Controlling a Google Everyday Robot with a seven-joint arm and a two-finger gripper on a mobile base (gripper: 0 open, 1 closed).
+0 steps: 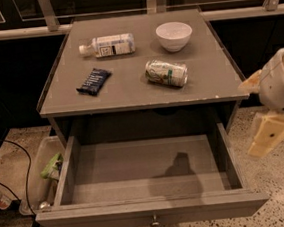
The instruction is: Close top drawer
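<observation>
The top drawer is pulled far out of the grey cabinet toward me, and its inside is empty. Its small round metal knob shows at the centre of the front panel, at the bottom edge of the view. My gripper hangs in the air to the right of the cabinet, higher than its top and apart from it. Its two cream fingers stand apart with nothing between them. Any lower drawers are hidden under the open one.
On the cabinet top lie a plastic bottle on its side, a white bowl, a tipped can and a dark snack packet. A clear bin and a cable sit on the floor at left.
</observation>
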